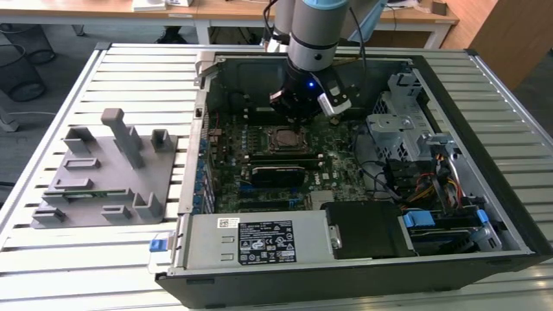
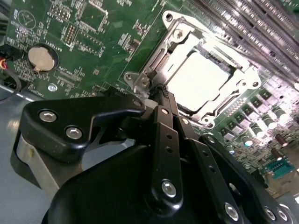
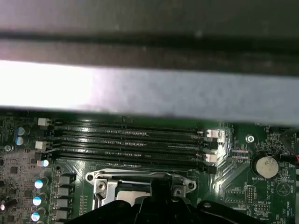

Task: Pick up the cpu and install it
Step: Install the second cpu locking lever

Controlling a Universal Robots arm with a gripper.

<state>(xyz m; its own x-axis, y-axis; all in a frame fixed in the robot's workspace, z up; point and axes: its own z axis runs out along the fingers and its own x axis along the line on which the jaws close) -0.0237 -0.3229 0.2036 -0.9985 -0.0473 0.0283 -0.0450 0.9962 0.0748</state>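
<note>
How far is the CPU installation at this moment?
The cpu already lies inside the socket frame on the motherboard. The gripper is right at the socket's edge, fingers together and empty. The frame's clamping state cannot be judged.

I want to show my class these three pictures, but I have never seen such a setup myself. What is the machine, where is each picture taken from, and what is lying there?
The machine is a single robot arm reaching down into an open computer case that lies on a slatted table. The exterior view looks at the whole scene from off the arm. The two wrist views come from cameras riding on the arm, so they look closely at the green motherboard.

At the arm's end is its pincer, hovering just over the cpu socket. The cpu, a pale shiny square, sits inside the socket's metal frame; the pincer holds nothing that I can see. The first wrist view shows the empty memory slots beside the socket. On the exterior view's left stands a grey holder.
</note>
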